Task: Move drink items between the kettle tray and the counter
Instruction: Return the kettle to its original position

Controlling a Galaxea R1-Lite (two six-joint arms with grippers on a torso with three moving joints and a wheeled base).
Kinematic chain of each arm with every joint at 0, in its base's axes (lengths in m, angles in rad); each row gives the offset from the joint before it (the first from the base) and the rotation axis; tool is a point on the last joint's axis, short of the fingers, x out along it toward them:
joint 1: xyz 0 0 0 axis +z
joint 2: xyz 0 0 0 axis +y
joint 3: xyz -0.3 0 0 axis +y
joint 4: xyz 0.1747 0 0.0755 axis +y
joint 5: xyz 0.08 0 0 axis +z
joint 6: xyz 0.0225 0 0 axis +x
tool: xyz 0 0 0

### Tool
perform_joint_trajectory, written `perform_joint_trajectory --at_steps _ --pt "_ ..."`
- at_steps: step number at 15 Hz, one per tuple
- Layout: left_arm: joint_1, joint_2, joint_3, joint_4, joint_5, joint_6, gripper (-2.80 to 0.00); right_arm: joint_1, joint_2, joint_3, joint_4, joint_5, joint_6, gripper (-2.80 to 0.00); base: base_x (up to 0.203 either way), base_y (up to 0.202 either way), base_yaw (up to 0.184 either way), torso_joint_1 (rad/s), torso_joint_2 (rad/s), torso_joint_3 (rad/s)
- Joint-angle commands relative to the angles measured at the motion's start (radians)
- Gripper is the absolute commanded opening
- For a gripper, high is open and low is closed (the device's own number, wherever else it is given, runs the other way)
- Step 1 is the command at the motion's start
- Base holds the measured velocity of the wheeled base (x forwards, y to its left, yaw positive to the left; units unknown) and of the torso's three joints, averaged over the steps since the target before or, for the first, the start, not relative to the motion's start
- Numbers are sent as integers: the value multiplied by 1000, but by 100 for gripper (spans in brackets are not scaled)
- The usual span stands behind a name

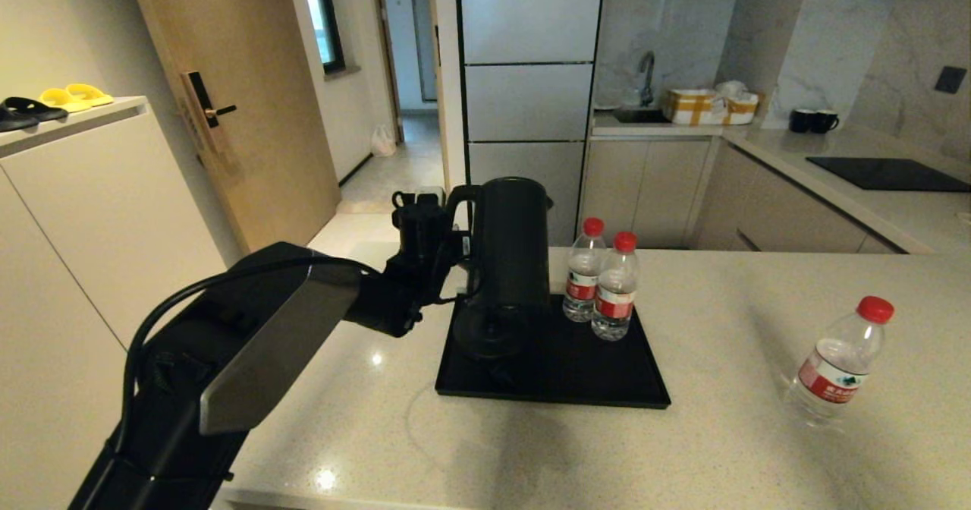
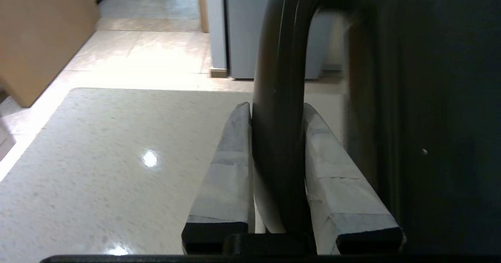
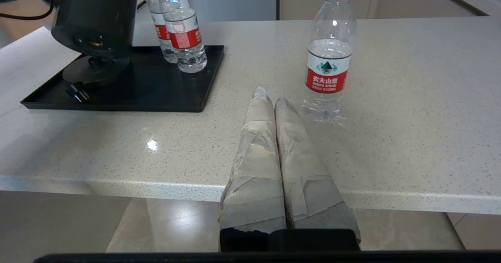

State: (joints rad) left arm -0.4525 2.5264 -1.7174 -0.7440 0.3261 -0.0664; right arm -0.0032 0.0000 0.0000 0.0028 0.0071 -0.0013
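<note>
My left gripper [image 1: 447, 240] is shut on the loop handle [image 2: 280, 79] of the tall black kettle [image 1: 510, 244], one taped finger on each side. The kettle [image 3: 98, 16] hangs slightly tilted just above the round base disc [image 3: 94, 69] on the black tray [image 1: 607, 377]. Two red-capped water bottles [image 1: 582, 282] [image 1: 616, 291] stand together at the tray's far right. A third bottle [image 1: 838, 366] stands on the beige counter [image 1: 531, 449] to the right. In the right wrist view my right gripper [image 3: 270, 96] is shut and empty over the counter's near edge, just left of that bottle [image 3: 328, 59].
A black cooktop [image 1: 887, 174] and two black mugs [image 1: 812, 121] sit on the far counter at the back right. A cream cabinet [image 1: 91, 191] with shoes stands to the left. A small black plug [image 3: 78, 92] lies on the tray by the disc.
</note>
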Motion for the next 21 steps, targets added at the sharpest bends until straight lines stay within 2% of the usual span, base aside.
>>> perform_joint_trajectory --at_steps 1,3,7,11,21 --pt "-6 -51 85 -42 4 2 -280 0 0 2 0 1 0 -280 0 0 0 0 0 0" --pt "-17 -72 138 -83 5 15 -280 0 1 2 0 1 0 -280 0 0 0 0 0 0" --pt "-28 -65 212 -223 5 125 -280 0 0 2 0 1 0 -280 0 0 0 0 0 0" --pt "-26 -76 306 -305 4 157 -280 0 0 2 0 1 0 -280 0 0 0 0 0 0" --pt "33 -65 322 -335 -4 168 -280 0 0 2 0 1 0 -280 0 0 0 0 0 0"
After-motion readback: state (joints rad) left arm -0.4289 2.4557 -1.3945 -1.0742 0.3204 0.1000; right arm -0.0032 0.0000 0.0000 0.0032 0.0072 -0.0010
